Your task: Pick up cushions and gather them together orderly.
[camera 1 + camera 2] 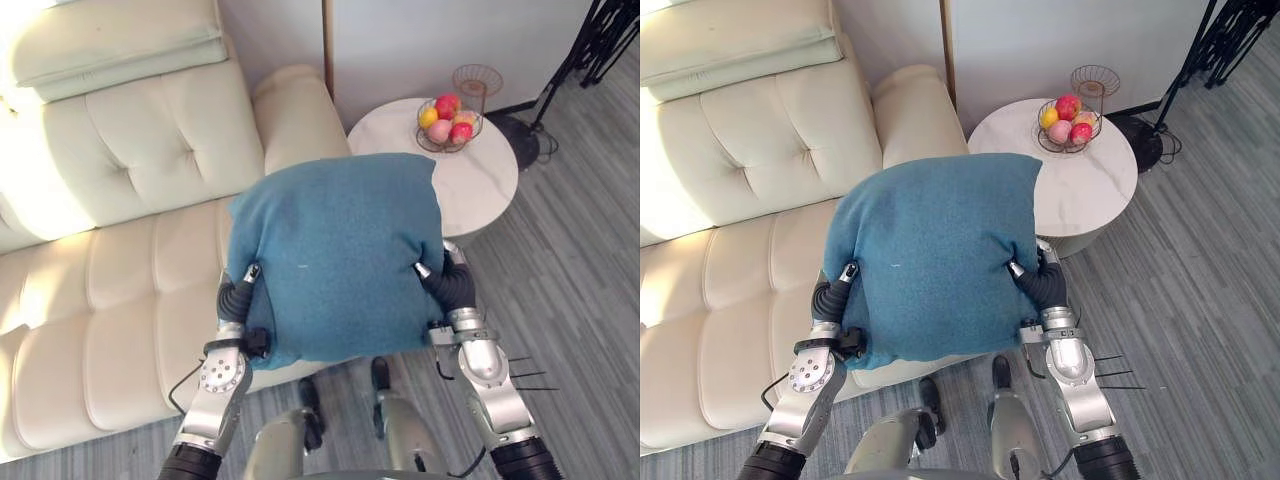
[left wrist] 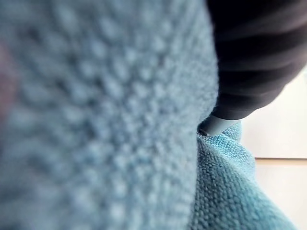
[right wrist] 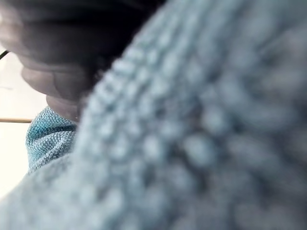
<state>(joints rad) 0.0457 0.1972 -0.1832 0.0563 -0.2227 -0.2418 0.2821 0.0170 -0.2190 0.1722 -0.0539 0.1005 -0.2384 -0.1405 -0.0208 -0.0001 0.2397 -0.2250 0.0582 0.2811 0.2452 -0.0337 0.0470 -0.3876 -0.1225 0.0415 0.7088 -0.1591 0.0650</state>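
**Teal cushion held up, ready to carry**

The teal cushion (image 1: pixel 335 255) hangs above the sofa's (image 1: pixel 130 270) front edge. It is held between the left robot hand (image 1: pixel 237 297) and the right robot hand (image 1: pixel 452 282), one at each lower side. Both are curled into the cloth. The next move is probably to carry it leftward over the sofa and set it down squarely.

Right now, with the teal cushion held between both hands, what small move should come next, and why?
Probably carry the teal cushion leftward and forward over the sofa seat. It is held between the left hand and right hand above the seat's front edge, while the cushions it should join are out of view, probably to the left.
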